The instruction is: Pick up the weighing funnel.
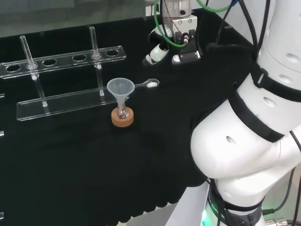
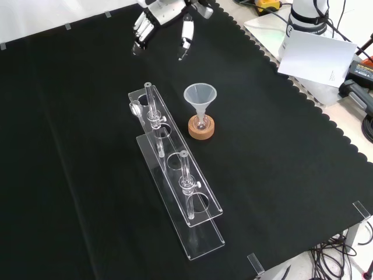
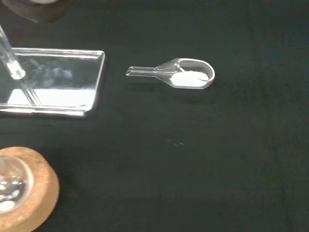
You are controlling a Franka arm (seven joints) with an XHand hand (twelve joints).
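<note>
White powder [image 3: 189, 79] sits in the weighing funnel [image 3: 166, 73] on the cloth [image 3: 217, 159]; the fingers [image 2: 186, 34] hang apart.

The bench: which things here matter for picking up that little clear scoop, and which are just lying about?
Belong to the job:
- the weighing funnel, that little scoop
- the hand, open and holding nothing

Just lying about:
- the big funnel in its flask on a cork ring
- the clear rack with two glass tubes

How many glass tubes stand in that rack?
2 in the rack: the far tube at its farther end in the front view, the near tube toward its nearer end.
</note>
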